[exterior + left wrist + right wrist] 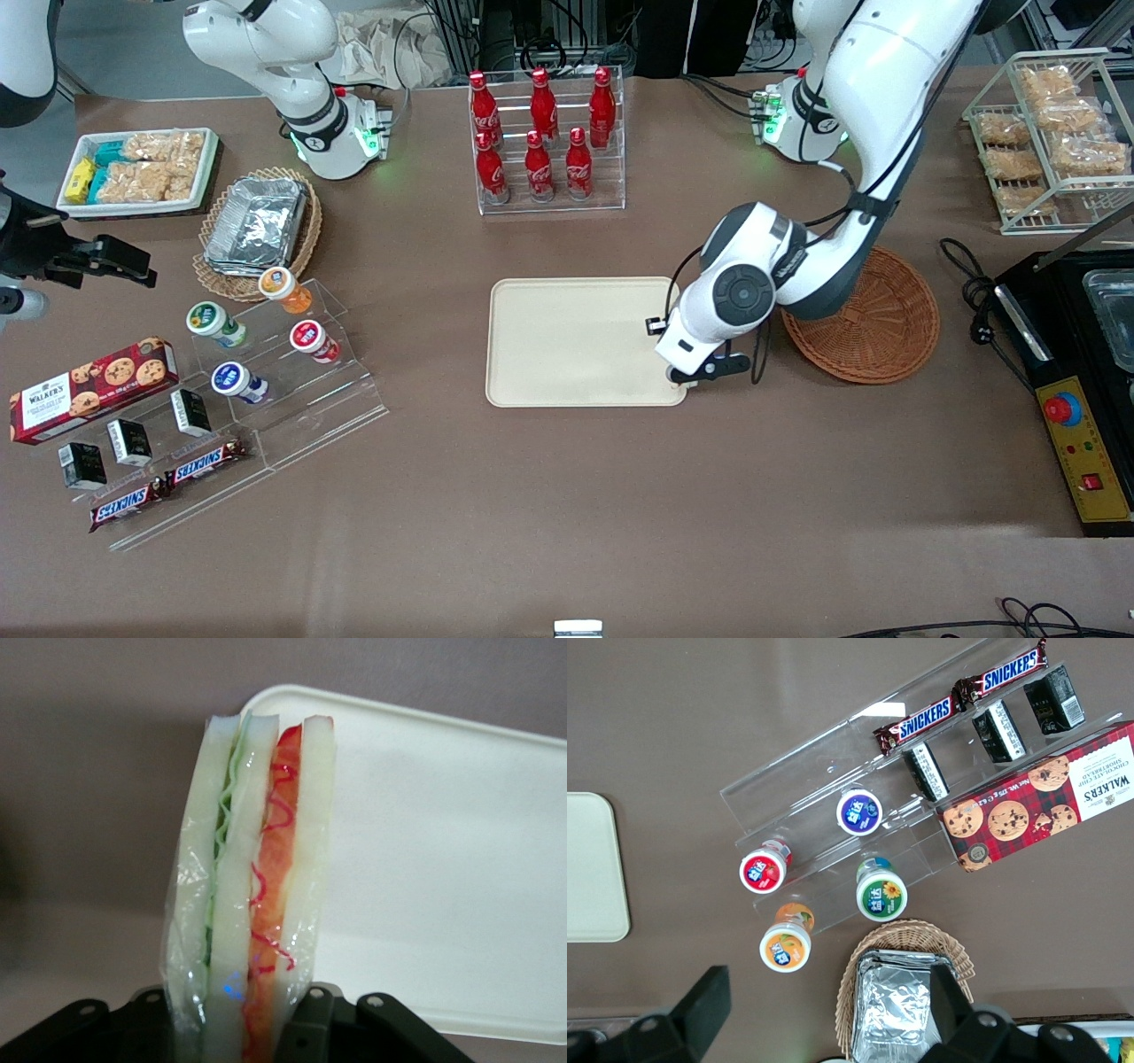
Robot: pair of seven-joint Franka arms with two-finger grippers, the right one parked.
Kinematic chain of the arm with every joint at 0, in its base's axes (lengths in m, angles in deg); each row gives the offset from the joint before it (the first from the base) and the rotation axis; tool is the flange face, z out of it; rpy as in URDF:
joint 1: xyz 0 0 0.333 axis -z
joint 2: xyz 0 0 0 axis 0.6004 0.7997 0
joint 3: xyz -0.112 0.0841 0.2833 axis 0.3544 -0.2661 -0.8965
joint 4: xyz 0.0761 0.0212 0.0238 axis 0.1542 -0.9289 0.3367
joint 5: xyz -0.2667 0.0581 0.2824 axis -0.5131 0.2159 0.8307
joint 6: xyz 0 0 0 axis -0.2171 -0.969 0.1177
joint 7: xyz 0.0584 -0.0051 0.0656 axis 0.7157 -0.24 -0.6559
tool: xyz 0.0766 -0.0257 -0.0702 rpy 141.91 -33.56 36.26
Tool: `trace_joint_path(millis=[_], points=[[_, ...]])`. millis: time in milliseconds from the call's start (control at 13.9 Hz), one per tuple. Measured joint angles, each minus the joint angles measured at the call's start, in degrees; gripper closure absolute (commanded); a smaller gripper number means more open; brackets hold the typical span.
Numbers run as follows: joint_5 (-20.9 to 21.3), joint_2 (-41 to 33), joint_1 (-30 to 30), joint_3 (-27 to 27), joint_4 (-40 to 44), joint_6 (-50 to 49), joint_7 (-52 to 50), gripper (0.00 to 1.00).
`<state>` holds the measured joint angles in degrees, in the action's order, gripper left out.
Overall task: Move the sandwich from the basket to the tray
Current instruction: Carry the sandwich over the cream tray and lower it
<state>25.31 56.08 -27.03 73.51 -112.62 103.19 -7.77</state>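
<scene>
Jaws clamped on the sandwich: in the left wrist view the two black fingers press the wrapped wedge from either side at its base, and the white bread layers, green lettuce and red-orange filling stand out lengthwise from the gripper. The clear film around the wedge is creased at the grip, which suggests a soft load that should not be squeezed harder. In the front view the gripper hangs over the corner of the cream tray that lies nearest the reddish-brown wicker basket; the sandwich itself is hidden there under the wrist. The basket, beside the tray toward the working arm's end of the table, appears empty. Step in hand, as judged: transfer complete in part, placement pending. To do it well, carry the wedge inward from the rim so that it sits over the bare flat of the tray rather than the corner, lower until the bread meets the surface, then part the jaws and lift straight up. Releasing from height risks the wedge toppling or sliding off the low rim.
</scene>
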Motion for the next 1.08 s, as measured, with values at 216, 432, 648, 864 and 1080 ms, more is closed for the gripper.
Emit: trace_joint_path(millis=[216, 432, 648, 864, 1080], points=[[0.8, 2.8, 0.8, 0.0, 0.4, 1.1, 0.0, 0.57], [1.4, 5.6, 1.8, 0.0, 1.0, 1.2, 0.0, 0.57], [2.9, 7.9, 1.9, 0.0, 1.7, 1.4, 0.0, 0.16], [3.0, 8.2, 1.9, 0.0, 2.4, 1.4, 0.0, 0.00], [3.1, 8.2, 1.9, 0.0, 2.9, 1.3, 0.0, 0.00]])
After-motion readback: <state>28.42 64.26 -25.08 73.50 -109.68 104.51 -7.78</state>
